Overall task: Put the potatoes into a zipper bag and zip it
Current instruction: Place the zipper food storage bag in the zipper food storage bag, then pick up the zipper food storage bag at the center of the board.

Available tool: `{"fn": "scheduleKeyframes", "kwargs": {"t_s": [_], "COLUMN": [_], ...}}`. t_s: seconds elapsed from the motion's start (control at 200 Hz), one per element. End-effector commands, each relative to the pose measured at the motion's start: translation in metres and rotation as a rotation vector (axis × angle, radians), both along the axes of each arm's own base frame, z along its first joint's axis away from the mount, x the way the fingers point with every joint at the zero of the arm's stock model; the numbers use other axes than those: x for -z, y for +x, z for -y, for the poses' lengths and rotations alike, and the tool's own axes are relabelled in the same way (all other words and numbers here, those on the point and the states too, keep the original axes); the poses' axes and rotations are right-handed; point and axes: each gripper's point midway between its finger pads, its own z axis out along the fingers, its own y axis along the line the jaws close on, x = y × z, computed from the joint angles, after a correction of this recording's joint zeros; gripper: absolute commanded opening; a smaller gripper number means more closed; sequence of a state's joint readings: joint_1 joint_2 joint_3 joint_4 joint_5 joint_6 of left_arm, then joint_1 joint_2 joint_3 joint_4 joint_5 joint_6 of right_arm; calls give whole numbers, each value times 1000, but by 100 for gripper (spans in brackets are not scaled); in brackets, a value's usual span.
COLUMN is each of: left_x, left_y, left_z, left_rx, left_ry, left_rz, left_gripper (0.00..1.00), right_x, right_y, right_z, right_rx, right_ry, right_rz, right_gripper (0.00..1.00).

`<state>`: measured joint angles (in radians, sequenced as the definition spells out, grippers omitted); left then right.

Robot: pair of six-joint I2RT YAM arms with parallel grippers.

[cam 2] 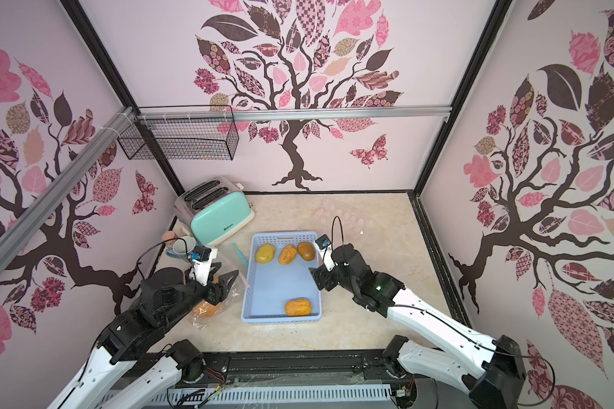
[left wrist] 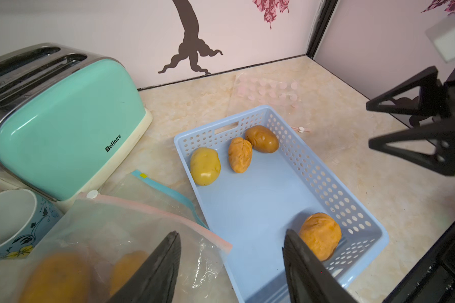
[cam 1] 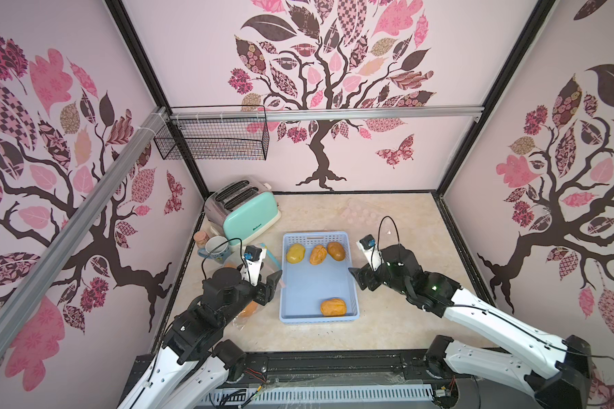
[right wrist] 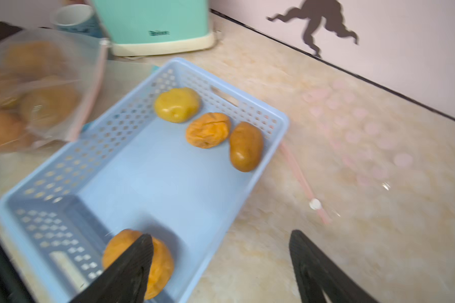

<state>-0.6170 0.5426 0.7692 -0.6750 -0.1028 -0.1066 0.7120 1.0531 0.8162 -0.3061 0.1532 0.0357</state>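
Note:
A light blue basket (cam 1: 316, 283) (cam 2: 280, 283) in the middle of the table holds several potatoes: yellow (cam 1: 295, 253), orange (cam 1: 318, 255) and brown (cam 1: 335, 250) at its far end, and one (cam 1: 333, 307) (left wrist: 321, 234) (right wrist: 158, 259) near the front. Left of it lies a clear zipper bag (cam 2: 206, 313) (left wrist: 116, 228) (right wrist: 37, 91) with a pink zip strip and several orange potatoes inside. My left gripper (cam 1: 268, 278) (left wrist: 231, 232) hangs open over the bag's mouth by the basket's left rim. At the right rim my right gripper (cam 1: 356, 279) (right wrist: 221, 233) is open and empty.
A mint toaster (cam 1: 243, 212) and a mug (cam 1: 217, 248) stand at the back left. A second bag with a blue zip (left wrist: 166, 191) lies under the first. A pink-dotted clear bag (cam 1: 362, 212) (right wrist: 352, 131) lies behind the basket. A wire basket (cam 1: 213, 138) hangs on the wall.

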Motion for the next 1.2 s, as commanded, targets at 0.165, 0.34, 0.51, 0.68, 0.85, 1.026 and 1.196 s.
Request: {"fn": "scheduleKeyframes", "kwargs": {"t_s": [0.165,0.34,0.51,0.68,0.85,1.026,1.196], "left_x": [23,25,23,20,24,23,24], "left_y": [1,-1,-2,-3,-3,-3,-3], "left_z": [-5,-3,-7,-8,-5,-5,-4], "left_rx": [-29,-16,-28,-28,-20,-18,-19], "left_ry": [42,42,48,42,48,48,50], "left_rz": [-47,-49,-24,-2,-19,-17,-18], "left_gripper": [64,64,64,64,64,64,64], "right_x": [62,96,118,126,139,145,151], "right_y": [76,100,114,136,150,155,165], "right_z": [70,66,42,34,29,17,15], "right_rx": [326,262,99,62,28,-12,-17], "right_ry": [-318,-385,-421,-398,-391,-352,-342], "right_rz": [-103,-140,-162,-161,-192,-201,-213], "right_gripper": [82,81,81,78,72,69,68]}}
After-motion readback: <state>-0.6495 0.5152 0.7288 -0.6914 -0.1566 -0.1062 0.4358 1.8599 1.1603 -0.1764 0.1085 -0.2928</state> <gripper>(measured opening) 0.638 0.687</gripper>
